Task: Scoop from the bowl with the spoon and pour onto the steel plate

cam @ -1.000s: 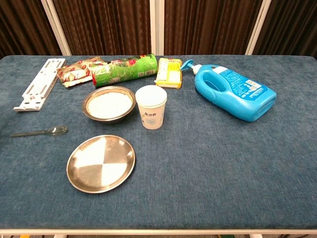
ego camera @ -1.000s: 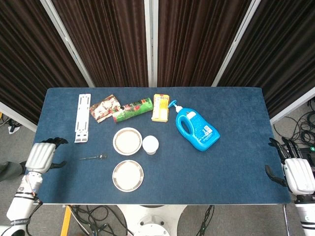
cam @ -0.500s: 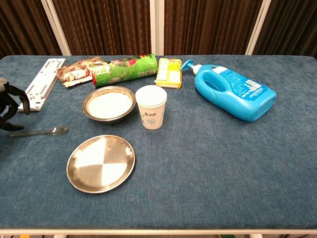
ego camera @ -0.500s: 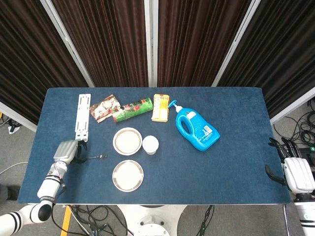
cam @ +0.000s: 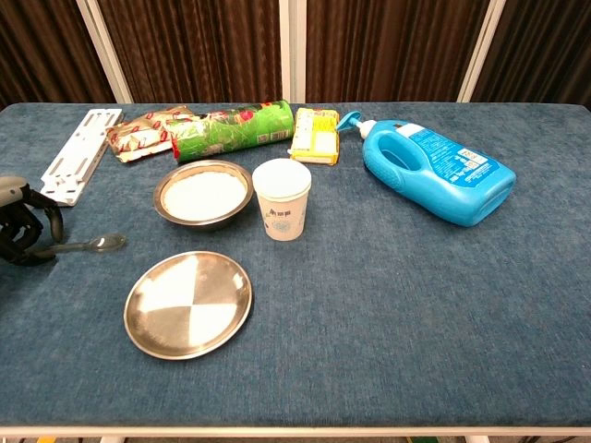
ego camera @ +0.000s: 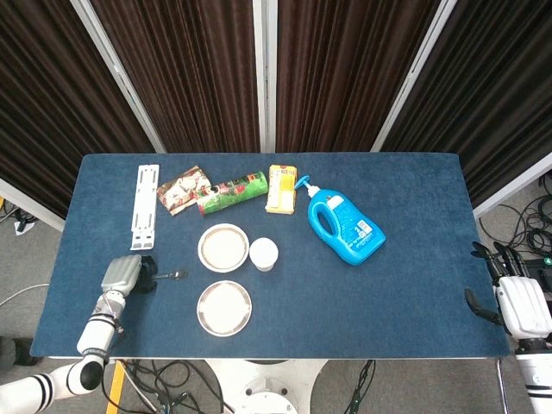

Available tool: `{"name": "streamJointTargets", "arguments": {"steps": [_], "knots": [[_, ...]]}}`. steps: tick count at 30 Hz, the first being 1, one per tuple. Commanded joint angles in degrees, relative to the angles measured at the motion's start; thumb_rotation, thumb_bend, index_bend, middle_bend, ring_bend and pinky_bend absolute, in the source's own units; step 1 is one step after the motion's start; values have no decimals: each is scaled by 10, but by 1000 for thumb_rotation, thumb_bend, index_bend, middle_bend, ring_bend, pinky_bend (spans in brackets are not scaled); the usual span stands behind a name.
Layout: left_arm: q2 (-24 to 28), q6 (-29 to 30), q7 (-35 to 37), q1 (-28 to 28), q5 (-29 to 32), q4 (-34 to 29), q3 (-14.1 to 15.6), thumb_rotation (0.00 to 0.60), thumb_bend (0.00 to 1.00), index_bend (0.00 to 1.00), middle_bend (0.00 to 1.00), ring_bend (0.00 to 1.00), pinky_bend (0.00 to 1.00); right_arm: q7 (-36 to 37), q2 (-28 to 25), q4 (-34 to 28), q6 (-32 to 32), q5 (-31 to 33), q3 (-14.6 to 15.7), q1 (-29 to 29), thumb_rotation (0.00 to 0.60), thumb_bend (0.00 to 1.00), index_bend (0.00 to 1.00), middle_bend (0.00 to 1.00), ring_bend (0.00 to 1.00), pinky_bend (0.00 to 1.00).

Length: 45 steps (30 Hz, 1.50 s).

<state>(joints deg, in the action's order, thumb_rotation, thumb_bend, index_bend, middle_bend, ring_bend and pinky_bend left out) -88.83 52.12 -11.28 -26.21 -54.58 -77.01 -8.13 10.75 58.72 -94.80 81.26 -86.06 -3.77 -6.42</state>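
Dark curtains with pale uprights close off the back, and a blue-carpeted worktop [ego camera: 414,285] fills the middle of both views. At lower left of the head view the left hand [ego camera: 121,274] sits over the handle end of the spoon [cam: 92,244], whose bowl points toward the frame's centre. In the chest view the dark fingers [cam: 28,231] curl down around the handle at the left edge; whether they actually clamp it or only touch it cannot be told.

Just right of the spoon, toward the frame's middle, stands the bowl [cam: 202,194] with pale contents, and below it in the frame lies the steel plate [cam: 188,303], bare and shiny. A paper cup [cam: 282,199] stands upright just beside the bowl's right rim.

At the far lower right of the head view the right hand [ego camera: 517,302] hangs off the worktop's edge, well apart from everything, its dark fingers spread and holding nothing.
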Motion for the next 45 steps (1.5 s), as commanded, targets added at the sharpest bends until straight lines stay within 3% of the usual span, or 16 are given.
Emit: {"name": "streamJointTargets", "arguments": {"steps": [1, 33, 45], "knots": [[0, -1, -1, -1, 5, 0, 0, 600, 365, 574, 887, 872, 1000, 0, 0, 0, 0, 1, 0, 0, 600, 306, 92, 215, 0, 0], [9, -21, -27, -25, 75, -14, 3, 600, 386, 533, 896, 881, 1000, 5, 2, 4, -7, 8, 2, 0, 600, 306, 92, 223, 0, 0], [8, -12, -19, -21, 59, -10, 13, 600, 434, 611, 923, 891, 1000, 4, 0, 1, -5, 6, 3, 2, 600, 304, 92, 224, 0, 0]]}}
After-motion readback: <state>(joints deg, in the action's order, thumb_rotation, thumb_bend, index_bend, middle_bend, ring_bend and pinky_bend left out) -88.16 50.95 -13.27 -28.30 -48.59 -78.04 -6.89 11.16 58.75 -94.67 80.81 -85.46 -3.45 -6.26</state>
